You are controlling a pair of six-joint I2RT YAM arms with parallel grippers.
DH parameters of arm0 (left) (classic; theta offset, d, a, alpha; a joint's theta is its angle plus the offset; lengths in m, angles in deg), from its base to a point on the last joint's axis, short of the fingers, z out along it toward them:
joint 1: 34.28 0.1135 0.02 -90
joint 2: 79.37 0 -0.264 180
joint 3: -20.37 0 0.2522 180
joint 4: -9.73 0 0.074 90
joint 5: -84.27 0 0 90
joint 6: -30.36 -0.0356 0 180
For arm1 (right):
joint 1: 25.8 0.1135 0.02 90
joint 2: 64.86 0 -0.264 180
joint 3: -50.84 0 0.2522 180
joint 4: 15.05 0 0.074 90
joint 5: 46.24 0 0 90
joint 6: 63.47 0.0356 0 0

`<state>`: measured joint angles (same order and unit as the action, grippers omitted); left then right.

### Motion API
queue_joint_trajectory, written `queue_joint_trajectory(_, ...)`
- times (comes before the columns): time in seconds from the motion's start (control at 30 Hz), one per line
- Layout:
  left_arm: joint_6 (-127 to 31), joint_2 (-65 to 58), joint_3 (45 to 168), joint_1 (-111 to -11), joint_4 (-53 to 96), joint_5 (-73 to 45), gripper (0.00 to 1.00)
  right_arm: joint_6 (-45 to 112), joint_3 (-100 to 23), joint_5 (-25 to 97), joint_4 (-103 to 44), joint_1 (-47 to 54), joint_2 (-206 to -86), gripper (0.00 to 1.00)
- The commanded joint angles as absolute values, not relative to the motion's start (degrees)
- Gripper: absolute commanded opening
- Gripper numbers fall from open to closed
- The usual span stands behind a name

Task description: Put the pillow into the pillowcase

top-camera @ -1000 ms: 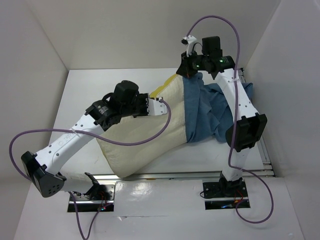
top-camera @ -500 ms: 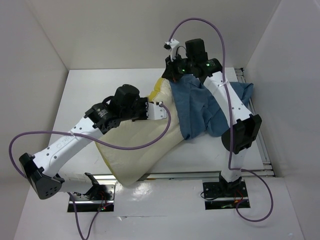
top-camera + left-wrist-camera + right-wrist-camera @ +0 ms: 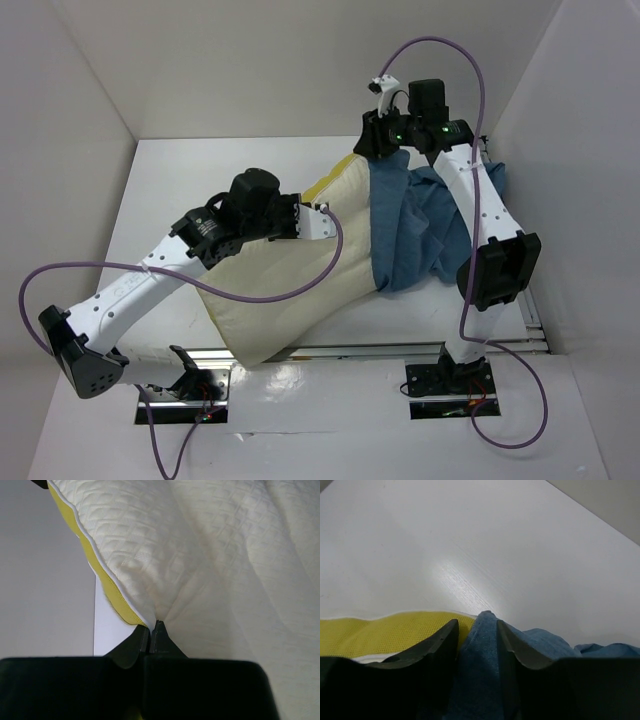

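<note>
The cream-yellow pillow (image 3: pixel 290 290) lies slanted across the table, its right end inside the denim-blue pillowcase (image 3: pixel 415 235). My left gripper (image 3: pixel 318 222) is shut on the pillow's fabric near its yellow piping; in the left wrist view the jaws (image 3: pixel 151 628) pinch a fold of the quilted pillow (image 3: pixel 210 555). My right gripper (image 3: pixel 372 148) is at the far edge, opening on the pillowcase's hem; the right wrist view shows blue cloth (image 3: pixel 480 650) between the fingers (image 3: pixel 440 637) beside the pillow's yellow edge (image 3: pixel 380 630).
White walls close in the table (image 3: pixel 200 180) at the back and both sides. A metal rail (image 3: pixel 320 352) runs along the near edge by the arm bases. Purple cables loop from both arms.
My right gripper swung left with the pillowcase hem, then back right and a little farther, pulling the blue cloth with it. The left gripper and pillow barely shifted.
</note>
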<state>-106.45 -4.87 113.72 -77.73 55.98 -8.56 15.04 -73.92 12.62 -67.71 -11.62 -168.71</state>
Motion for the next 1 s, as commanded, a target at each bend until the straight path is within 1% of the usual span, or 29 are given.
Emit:
queue_joint_trajectory(0.0,-109.2,-6.2,114.5,-78.1,50.2,-9.9,0.00,17.5,-73.7,11.2,-66.2,-12.5,-165.3,0.46)
queue_joint_trajectory(0.1,-109.7,-6.2,114.5,-78.1,50.2,-10.5,0.00,18.2,-73.7,12.4,-66.2,-12.5,-164.8,0.49)
queue_joint_trajectory(0.17,-110.3,-6.2,114.5,-78.1,49.6,-10.5,0.00,18.2,-74.4,13.5,-67.0,-13.0,-165.3,0.49)
queue_joint_trajectory(0.23,-110.3,-6.2,114.5,-78.1,49.6,-10.5,0.00,18.2,-76.1,14.1,-68.2,-13.1,-165.9,0.43)
queue_joint_trajectory(0.27,-110.8,-6.2,114.5,-78.6,49.6,-10.5,0.00,18.2,-76.8,13.5,-69.7,-13.8,-166.6,0.33)
queue_joint_trajectory(0.3,-110.8,-6.2,114.5,-78.6,49.6,-10.5,0.00,18.2,-77.4,13.5,-70.4,-13.8,-166.6,0.28)
queue_joint_trajectory(0.37,-110.8,-6.2,113.9,-78.6,49.6,-9.9,0.00,18.2,-78.5,12.3,-71.5,-14.8,-167.2,0.24)
queue_joint_trajectory(0.43,-110.8,-6.2,113.3,-78.6,49.6,-9.9,0.00,18.2,-78.5,12.3,-72.1,-14.8,-167.2,0.25)
queue_joint_trajectory(0.47,-110.8,-6.2,113.3,-78.6,49.1,-9.9,0.00,18.2,-78.0,12.3,-72.1,-14.8,-166.4,0.28)
queue_joint_trajectory(0.5,-110.8,-6.2,113.3,-78.6,49.1,-9.9,0.00,18.7,-78.0,12.3,-71.4,-14.8,-166.4,0.32)
queue_joint_trajectory(0.57,-110.8,-6.2,113.3,-78.6,49.1,-9.9,0.00,18.7,-76.6,12.3,-70.5,-15.3,-165.5,0.31)
queue_joint_trajectory(0.6,-110.8,-6.2,113.3,-78.6,49.1,-9.9,0.00,19.2,-76.0,12.3,-69.9,-15.3,-164.9,0.29)
queue_joint_trajectory(0.7,-110.8,-6.2,113.3,-78.6,49.1,-9.9,0.00,19.2,-76.0,11.2,-69.9,-15.9,-164.9,0.04)
queue_joint_trajectory(0.73,-110.8,-6.2,113.3,-78.6,49.1,-9.9,0.00,19.8,-76.6,10.6,-69.9,-15.9,-164.9,0.00)
queue_joint_trajectory(0.97,-110.8,-6.2,113.3,-78.6,49.1,-9.9,0.00,21.5,-76.0,9.4,-65.9,-15.9,-163.7,0.00)
